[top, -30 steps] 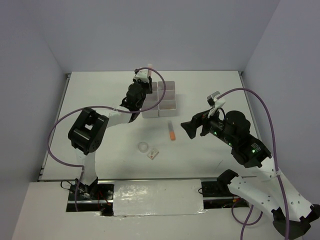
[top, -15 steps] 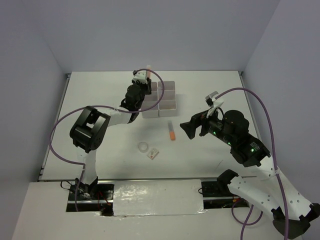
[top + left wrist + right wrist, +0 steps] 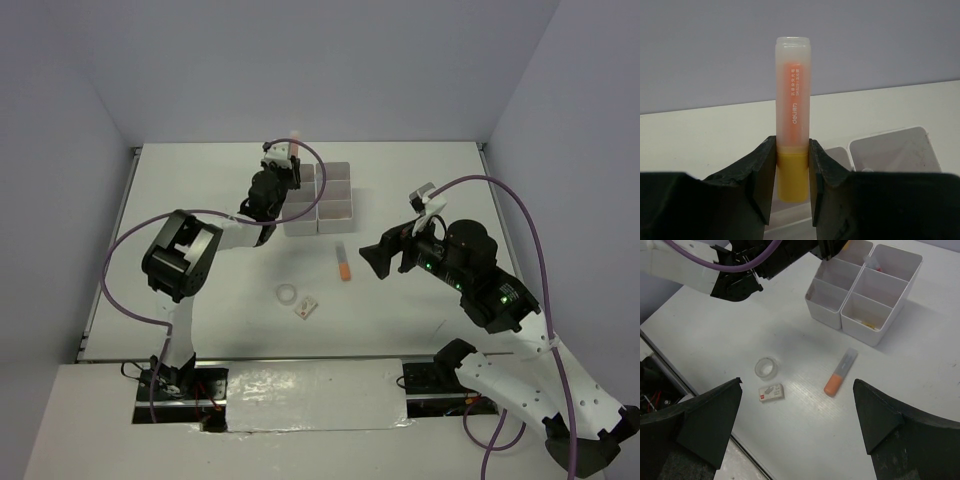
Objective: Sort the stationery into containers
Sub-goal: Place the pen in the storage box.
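Note:
My left gripper (image 3: pixel 792 146) is shut on the yellow lower end of an orange highlighter (image 3: pixel 793 105), held upright with its clear cap on top. It hangs above the far left side of the containers (image 3: pixel 334 198), whose white boxes show below the fingers (image 3: pixel 890 150). A second orange highlighter (image 3: pixel 840 372) lies on the table in front of the containers (image 3: pixel 832 302). A clear tape ring (image 3: pixel 766 367) and a white eraser (image 3: pixel 771 392) lie closer in. My right gripper (image 3: pixel 797 425) hovers open above these loose items, holding nothing.
Small items lie in two of the boxes, one reddish (image 3: pixel 874 263) and one yellow (image 3: pixel 868 325). The left arm's purple cable (image 3: pixel 130 240) loops over the left of the table. Grey walls (image 3: pixel 330 60) close in the table on three sides.
The left gripper has shifted slightly down and to the left with the highlighter. The right arm has barely moved.

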Robot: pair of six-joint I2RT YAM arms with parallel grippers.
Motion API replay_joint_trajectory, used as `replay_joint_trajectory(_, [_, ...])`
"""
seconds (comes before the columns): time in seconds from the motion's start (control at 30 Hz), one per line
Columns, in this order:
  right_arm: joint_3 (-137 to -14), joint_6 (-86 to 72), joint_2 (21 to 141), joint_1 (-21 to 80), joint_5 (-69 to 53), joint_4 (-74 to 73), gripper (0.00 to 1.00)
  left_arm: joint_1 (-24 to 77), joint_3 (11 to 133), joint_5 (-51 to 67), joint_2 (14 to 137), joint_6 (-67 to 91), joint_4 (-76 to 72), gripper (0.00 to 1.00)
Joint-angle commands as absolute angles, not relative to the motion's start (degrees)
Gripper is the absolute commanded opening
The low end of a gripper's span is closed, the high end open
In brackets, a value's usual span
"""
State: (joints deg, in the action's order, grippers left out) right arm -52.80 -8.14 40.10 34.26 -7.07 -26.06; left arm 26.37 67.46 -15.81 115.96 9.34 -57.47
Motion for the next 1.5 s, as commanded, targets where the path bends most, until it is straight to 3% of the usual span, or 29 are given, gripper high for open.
replay_joint_trajectory(0.0, [-52.38, -7.56, 40.25, 34.72, -8.09, -23.2, 1.0, 25.84, 67.5, -14.07, 117.07, 10.55, -63.02, 0.42])
replay_joint_trajectory(0.3, [-52.47, -7.38, 40.25, 34.63, -8.53, -23.12, 1.0, 25.66, 66.01, -12.83, 116.98, 10.99, -64.6, 0.6])
replay_joint_trajectory(0.57, [-52.38, -7.29, 40.51, 34.72, -8.96, -23.03, 1.0, 25.31, 64.5, -12.65, 115.4, 10.81, -65.49, 0.63])
replay_joint_trajectory(0.73, [-52.38, -7.21, 40.26, 34.72, -9.05, -22.94, 1.0, 24.79, 64.25, -11.87, 115.4, 10.99, -65.3, 0.57])
replay_joint_trajectory(0.77, [-52.47, -7.21, 40.25, 34.72, -8.97, -23.03, 1.0, 24.7, 64.68, -11.34, 115.66, 10.9, -64.61, 0.45])
replay_joint_trajectory(0.83, [-52.47, -7.21, 40.17, 34.72, -8.88, -23.03, 1.0, 24.61, 65.39, -10.55, 115.84, 10.99, -63.46, 0.35])
replay_joint_trajectory(1.03, [-52.82, -7.12, 40.43, 34.8, -8.88, -23.12, 1.0, 24.52, 61.7, -9.84, 111.45, 12.65, -65.31, 0.56])
replay_joint_trajectory(1.23, [-52.47, -7.12, 40.69, 34.89, -9.14, -23.12, 1.0, 24.52, 62.05, -10.1, 107.67, 12.66, -61.63, 0.59])
replay_joint_trajectory(1.33, [-52.38, -6.94, 40.61, 34.89, -9.32, -23.03, 1.0, 24.61, 61.0, -10.2, 105.92, 13.44, -61.96, 0.76])
replay_joint_trajectory(1.47, [-52.38, -6.94, 40.96, 34.98, -9.49, -23.2, 1.0, 24.61, 61.08, -11.5, 103.72, 15.55, -58.74, 0.83])
